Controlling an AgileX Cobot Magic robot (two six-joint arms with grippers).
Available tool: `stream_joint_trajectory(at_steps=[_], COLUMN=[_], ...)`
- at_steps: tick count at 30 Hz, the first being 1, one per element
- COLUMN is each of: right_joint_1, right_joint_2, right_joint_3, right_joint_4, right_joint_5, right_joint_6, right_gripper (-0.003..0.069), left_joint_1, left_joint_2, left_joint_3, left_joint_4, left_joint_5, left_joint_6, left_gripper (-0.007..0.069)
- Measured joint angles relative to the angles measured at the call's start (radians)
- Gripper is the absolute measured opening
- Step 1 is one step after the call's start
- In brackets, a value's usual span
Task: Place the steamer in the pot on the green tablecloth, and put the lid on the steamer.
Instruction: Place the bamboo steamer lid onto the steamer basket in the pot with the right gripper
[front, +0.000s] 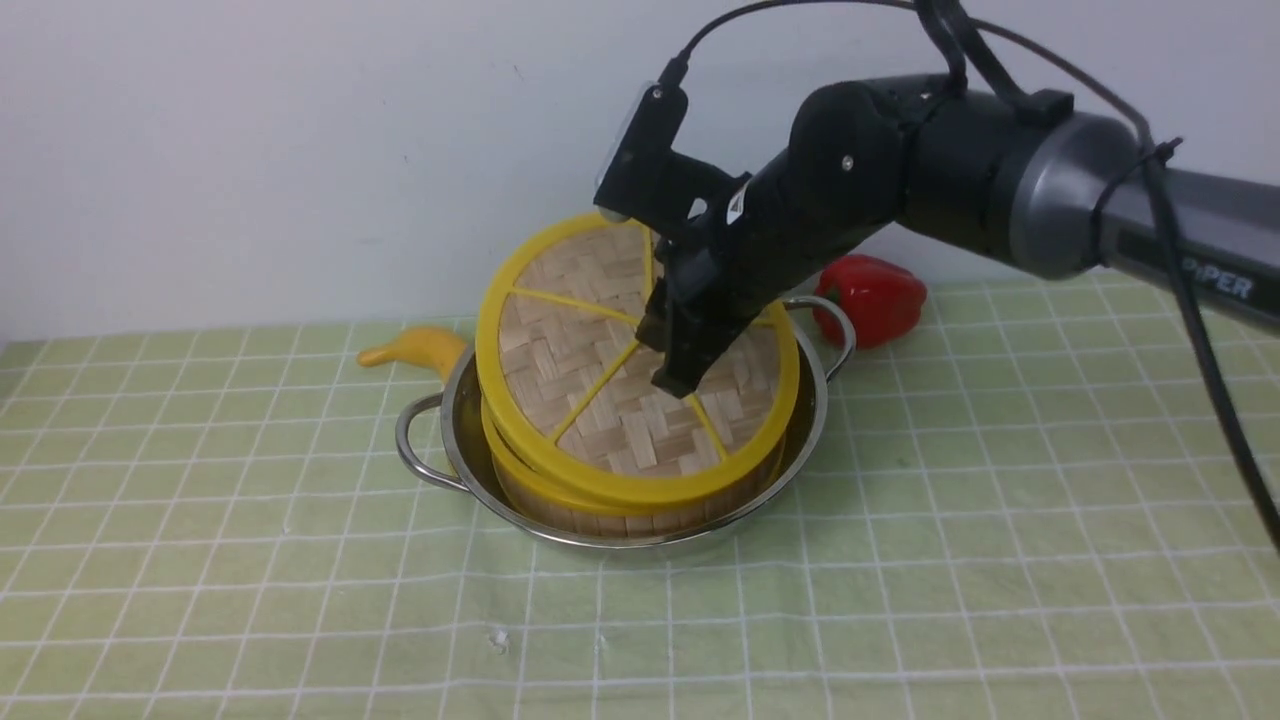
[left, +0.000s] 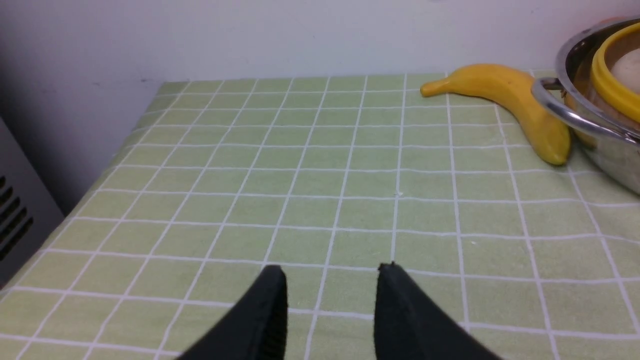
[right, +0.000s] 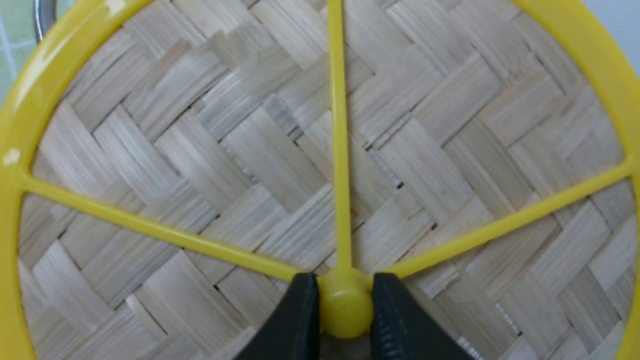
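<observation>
Two arms at work: R jaws pinch the centre knob (right: 345, 306) of the lid (front: 570, 350). Lid's tilted over the steamer (front: 620, 520), far edge up, near edge low by steamer rim. Steamer's inside the pot (front: 460, 420), mid tablecloth (front: 900, 500). Banana (front: 420, 350) just far-left of pot, red pepper (front: 870, 295) far-right. L jaws spread, empty, over bare cloth, apart from pot.

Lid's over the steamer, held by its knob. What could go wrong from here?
The lid hangs tilted, far edge raised above the steamer in the pot; released now, it may land askew or slide off.
The right gripper pinches only the small knob, so the lid could swivel or slip.
</observation>
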Motion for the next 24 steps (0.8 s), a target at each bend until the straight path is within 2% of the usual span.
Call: stream_joint_trajectory(at_steps=[24], right_joint_1=[0.0], right_joint_2=[0.018], right_joint_3=[0.0], right_joint_4=[-0.003], right_joint_5=[-0.033], right_joint_6=[-0.159], right_gripper=[0.0146], left_joint_1=[0.0], left_joint_2=[0.0], left_joint_3=[0.0], left_joint_4=[0.0], left_joint_5=[0.0], left_joint_6=[0.0], left_gripper=[0.0243])
